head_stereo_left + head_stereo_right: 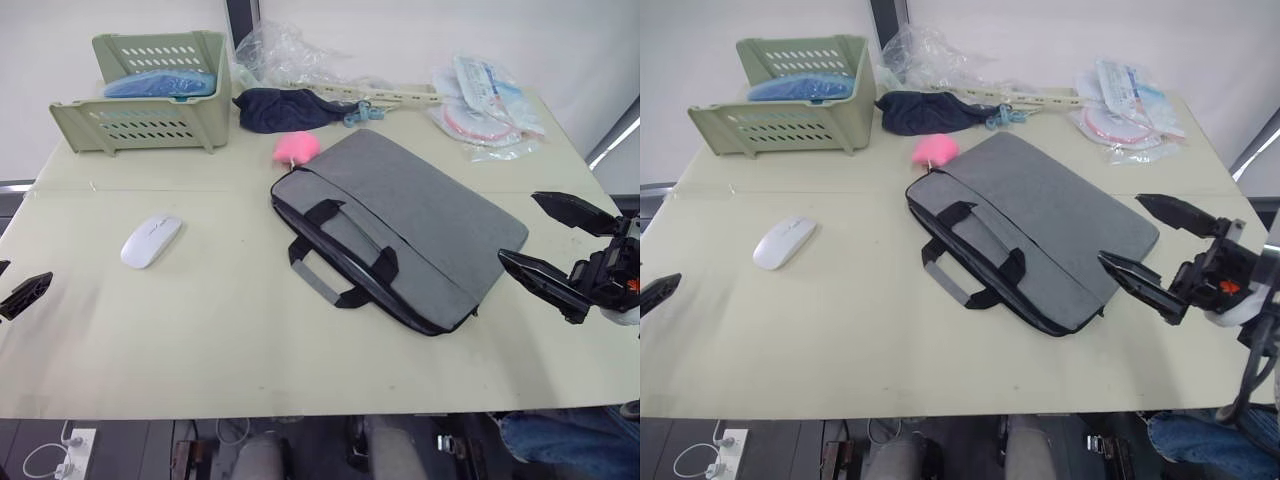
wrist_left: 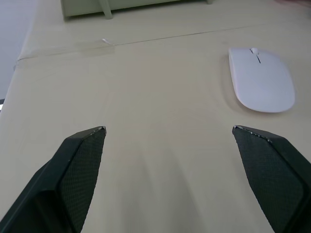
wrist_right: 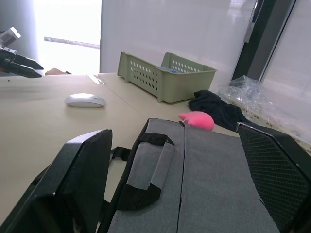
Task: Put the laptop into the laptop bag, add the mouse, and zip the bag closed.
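The right gripper (image 1: pixel 1155 250) is hovering wide open and empty just beside the right end of the laptop bag (image 1: pixel 1040 225). The left gripper (image 2: pixel 167 133) is likewise spreading wide, holding nothing, near the mouse (image 1: pixel 151 240). The laptop bag is lying flat at the table's (image 1: pixel 230 350) centre, handles facing the robot; the laptop cannot be seen. A pink fluffy lump (image 1: pixel 297 148) is touching the bag's far corner, with a dark cloth bundle (image 1: pixel 285 108) and a green basket (image 1: pixel 140 120) sitting beyond.
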Controlling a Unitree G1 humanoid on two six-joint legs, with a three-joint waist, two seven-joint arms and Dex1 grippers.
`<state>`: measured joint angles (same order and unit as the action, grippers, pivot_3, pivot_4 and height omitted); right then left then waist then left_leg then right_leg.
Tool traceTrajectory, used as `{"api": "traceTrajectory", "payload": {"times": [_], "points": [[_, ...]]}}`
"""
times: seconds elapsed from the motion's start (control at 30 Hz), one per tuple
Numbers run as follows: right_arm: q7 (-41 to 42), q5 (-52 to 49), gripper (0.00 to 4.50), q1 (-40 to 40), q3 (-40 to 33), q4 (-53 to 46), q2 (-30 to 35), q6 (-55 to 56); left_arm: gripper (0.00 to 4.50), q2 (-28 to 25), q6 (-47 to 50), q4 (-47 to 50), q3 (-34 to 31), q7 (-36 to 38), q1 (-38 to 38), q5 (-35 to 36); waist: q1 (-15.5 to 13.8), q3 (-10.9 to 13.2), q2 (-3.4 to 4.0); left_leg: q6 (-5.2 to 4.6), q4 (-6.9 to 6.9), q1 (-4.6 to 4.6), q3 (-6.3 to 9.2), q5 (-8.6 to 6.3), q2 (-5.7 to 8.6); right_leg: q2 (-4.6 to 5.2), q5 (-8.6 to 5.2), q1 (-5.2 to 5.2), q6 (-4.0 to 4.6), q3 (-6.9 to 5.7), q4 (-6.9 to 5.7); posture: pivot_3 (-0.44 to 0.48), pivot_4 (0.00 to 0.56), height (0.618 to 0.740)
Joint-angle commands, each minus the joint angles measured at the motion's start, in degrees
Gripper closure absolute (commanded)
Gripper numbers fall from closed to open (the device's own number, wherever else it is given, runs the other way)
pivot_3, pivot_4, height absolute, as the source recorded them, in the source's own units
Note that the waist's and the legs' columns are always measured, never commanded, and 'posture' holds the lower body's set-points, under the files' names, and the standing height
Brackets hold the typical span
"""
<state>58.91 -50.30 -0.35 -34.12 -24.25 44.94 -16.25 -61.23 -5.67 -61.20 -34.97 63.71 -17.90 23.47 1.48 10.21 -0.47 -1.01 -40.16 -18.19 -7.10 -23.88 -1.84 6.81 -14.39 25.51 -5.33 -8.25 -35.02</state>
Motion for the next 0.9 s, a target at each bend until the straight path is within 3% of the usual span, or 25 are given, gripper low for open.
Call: {"api": "traceTrajectory", "payload": {"times": [0.03, 0.4, 0.67, 0.77, 0.9], "points": [[-0.03, -0.37, 0.03, -0.08, -1.97, -0.42, -0.11, 1.34, 0.0, -2.13, 0.36, 0.27, -1.36, 1.74, -0.88, 1.48, -0.03, 0.0, 0.0, 0.0, 0.0, 0.0, 0.0, 0.0, 0.0, 0.0, 0.0, 0.0, 0.0, 0.0, 0.0, 0.0, 0.15, 0.74], [0.06, -0.34, 0.03, -1.59, -1.73, 0.13, 0.87, 0.84, 0.0, -2.21, 5.29, 7.49, 2.99, 8.63, -3.83, 0.47, -0.15, -0.01, -0.01, 0.0, -0.04, -0.02, 0.0, 0.0, 0.01, -0.01, 0.0, 0.0, 0.0, 0.01, -0.01, 0.0, 0.15, 0.74], [-0.13, -0.21, 0.03, -1.37, -2.28, -0.3, 1.15, 0.47, 0.0, 0.12, 10.48, 20.04, 12.33, 3.23, -11.61, -3.43, -0.56, -0.01, -0.02, 0.0, -0.08, -0.02, -0.01, 0.0, 0.04, -0.01, 0.0, -0.01, 0.0, 0.05, -0.03, 0.0, 0.15, 0.74], [-0.37, -0.13, 0.03, -1.22, -2.42, -0.6, 1.24, 0.37, 0.0, 0.27, 14.12, 22.86, 16.92, 3.05, -14.04, -5.58, -0.61, -0.01, -0.02, 0.0, -0.08, -0.01, -0.01, 0.0, 0.03, -0.05, 0.0, -0.01, 0.0, 0.05, -0.04, 0.0, 0.15, 0.74], [-0.69, 0.38, 0.03, -1.06, -2.13, -1.02, 1.14, 0.5, 0.0, 1.24, 20.51, 23.97, 22.54, -2.53, -18.27, -10.2, -0.83, -0.01, -0.02, 0.0, -0.1, -0.01, -0.04, 0.0, 0.04, -0.07, 0.0, -0.01, 0.0, 0.08, -0.03, 0.0, 0.15, 0.74]]}}
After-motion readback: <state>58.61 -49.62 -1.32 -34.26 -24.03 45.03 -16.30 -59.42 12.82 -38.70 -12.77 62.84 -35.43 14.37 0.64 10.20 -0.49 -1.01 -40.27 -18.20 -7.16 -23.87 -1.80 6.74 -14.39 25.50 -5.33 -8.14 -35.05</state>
